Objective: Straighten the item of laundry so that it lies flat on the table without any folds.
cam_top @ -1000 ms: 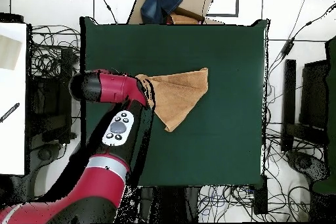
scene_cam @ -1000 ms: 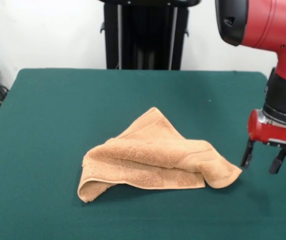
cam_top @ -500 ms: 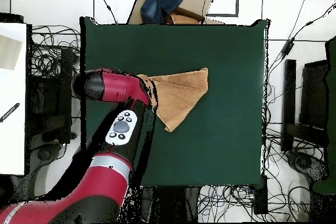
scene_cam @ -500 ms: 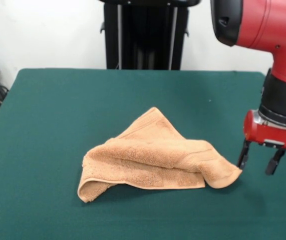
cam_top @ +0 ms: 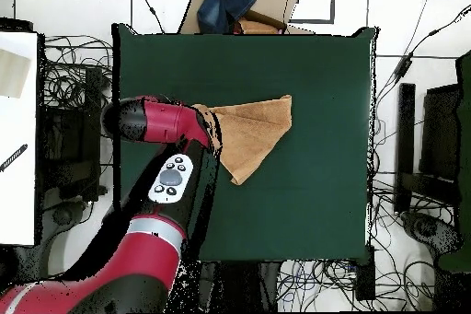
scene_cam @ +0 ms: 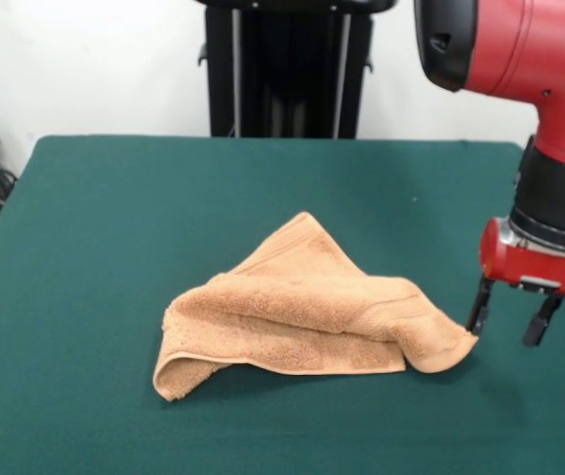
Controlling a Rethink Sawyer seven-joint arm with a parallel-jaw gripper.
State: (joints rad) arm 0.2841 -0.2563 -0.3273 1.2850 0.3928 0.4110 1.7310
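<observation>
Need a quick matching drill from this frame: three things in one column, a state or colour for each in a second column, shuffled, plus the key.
Things:
1. towel
2. hand
3. table

States:
A. dark green top, lies under everything
B. open, beside the towel's corner, holds nothing
C. peach-orange, folded over itself into a rough triangle

Pairs: 1-C, 2-B, 3-A

White wall (scene_cam: pixel 94 69) behind. Black stand (scene_cam: pixel 287 69) against it. Floor (cam_top: pixel 405 16) pale, strewn with tangled black cables (cam_top: pixel 69 80) on both sides. Cardboard box (cam_top: pixel 267 2) with blue cloth (cam_top: pixel 225 2) at one end. White board (cam_top: pixel 18 135) at one side; dark equipment (cam_top: pixel 437 135) opposite.
</observation>
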